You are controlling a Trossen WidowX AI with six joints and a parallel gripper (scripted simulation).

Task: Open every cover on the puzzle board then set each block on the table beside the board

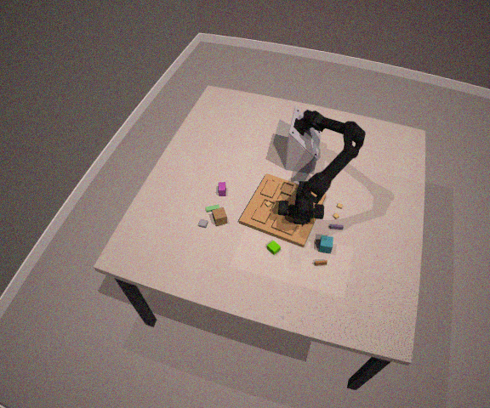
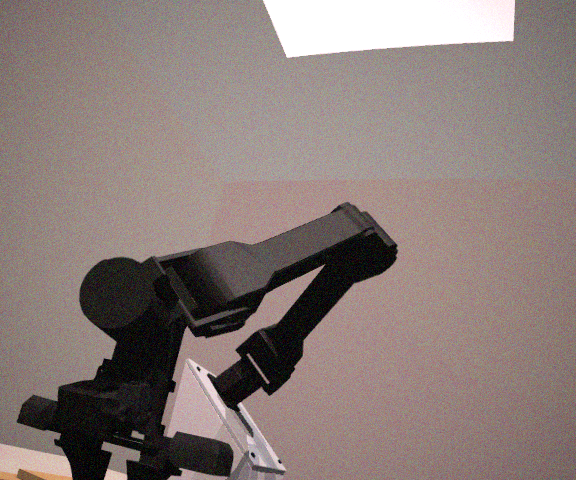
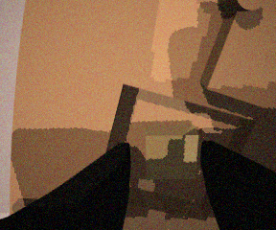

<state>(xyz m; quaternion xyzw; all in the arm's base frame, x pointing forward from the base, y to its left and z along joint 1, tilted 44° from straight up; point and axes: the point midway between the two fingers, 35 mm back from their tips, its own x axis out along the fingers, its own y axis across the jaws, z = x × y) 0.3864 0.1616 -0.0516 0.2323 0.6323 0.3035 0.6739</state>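
Observation:
The wooden puzzle board (image 1: 247,218) (image 3: 80,72) lies under the arm. My gripper (image 3: 165,152) is partly open over a well, its fingers standing apart on either side of a pale yellow-green block (image 3: 155,146) without gripping it. Shadow covers part of that block. In the top view the hand hides the fingertips and the board's right part; in the exterior view they run out of the frame. A small yellow block (image 1: 268,203) shows on the board's left half. Two small yellow blocks (image 1: 339,205) (image 1: 336,216) rest on the table right of the board. A round dark pin (image 3: 228,7) shows at the upper right.
Left of the board are a magenta block (image 1: 222,189), a green bar (image 1: 212,207), a brown cube (image 1: 219,217) and a grey piece (image 1: 202,223). A bright green block (image 1: 273,246) lies in front. A purple cylinder (image 1: 336,227), teal cube (image 1: 326,244) and orange cylinder (image 1: 320,262) lie to the right.

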